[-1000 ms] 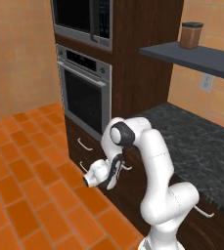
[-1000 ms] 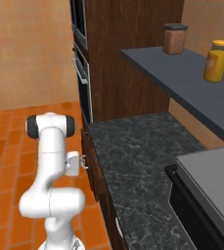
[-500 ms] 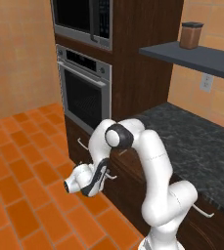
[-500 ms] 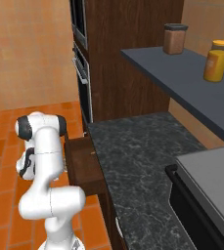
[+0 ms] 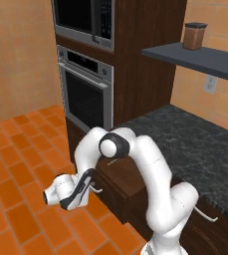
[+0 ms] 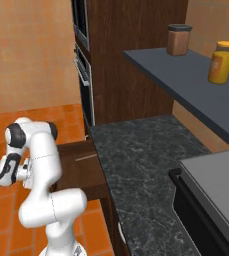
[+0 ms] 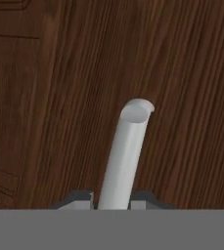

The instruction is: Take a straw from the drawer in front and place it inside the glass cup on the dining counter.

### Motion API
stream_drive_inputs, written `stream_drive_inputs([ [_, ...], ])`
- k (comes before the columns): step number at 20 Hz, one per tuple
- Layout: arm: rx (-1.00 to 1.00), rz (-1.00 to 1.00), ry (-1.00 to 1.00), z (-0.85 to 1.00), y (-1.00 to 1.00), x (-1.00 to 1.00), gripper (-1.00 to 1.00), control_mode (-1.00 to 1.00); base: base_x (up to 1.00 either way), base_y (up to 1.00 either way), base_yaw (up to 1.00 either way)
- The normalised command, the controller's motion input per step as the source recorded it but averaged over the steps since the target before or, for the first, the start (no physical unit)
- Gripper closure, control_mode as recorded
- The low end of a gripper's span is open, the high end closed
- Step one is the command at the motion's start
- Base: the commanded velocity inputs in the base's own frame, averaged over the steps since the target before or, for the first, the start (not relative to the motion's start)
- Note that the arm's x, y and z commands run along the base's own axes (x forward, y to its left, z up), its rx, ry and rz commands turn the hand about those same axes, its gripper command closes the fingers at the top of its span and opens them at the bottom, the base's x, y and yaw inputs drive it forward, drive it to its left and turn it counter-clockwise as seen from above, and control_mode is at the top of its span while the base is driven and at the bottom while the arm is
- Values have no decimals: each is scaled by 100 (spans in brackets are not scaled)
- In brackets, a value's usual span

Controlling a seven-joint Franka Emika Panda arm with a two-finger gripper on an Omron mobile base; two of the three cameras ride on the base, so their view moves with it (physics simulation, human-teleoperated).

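The gripper (image 7: 112, 197) is positioned at the drawer's silver bar handle (image 7: 125, 156). In the hand view, the two dark finger tips (image 7: 79, 198) stand on either side of the handle bar, which rises between them and ends in a rounded, curved tip against the dark-brown wood of the drawer front. The fingers sit close to the bar; whether they clamp it or have slackened off cannot be told.

In the left base view, the gripper (image 5: 88, 185) is held low, in front of the cabinet run, with the hand pointing toward the drawer front and the handle (image 5: 96, 189) just beside it. The arm folds down and outward from its elbow over the orange tiled floor (image 5: 16, 164).

The drawer (image 6: 83, 167) is pulled out from the cabinet body. In the right base view, its interior is exposed, and the straw (image 6: 86, 157) lies inside as a thin pale line on the drawer floor, near the end closest to the dark speckled worktop (image 6: 146, 165).

Beyond the drawer, the steel-fronted oven (image 5: 85, 97) is set in the tall dark wooden cabinet, with a microwave (image 5: 83, 17) above it. A dark shelf (image 6: 186, 75) runs along the wall over the worktop and carries a brown jar (image 6: 178, 39) and a yellow jar (image 6: 221, 62).
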Motion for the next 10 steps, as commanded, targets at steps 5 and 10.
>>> stream_drive_inputs([
  [5,0,0,5,4,98,-28,-100,-100,0,0,0],
  [10,18,0,3,68,36,-44,-100,-100,0,0,0],
])
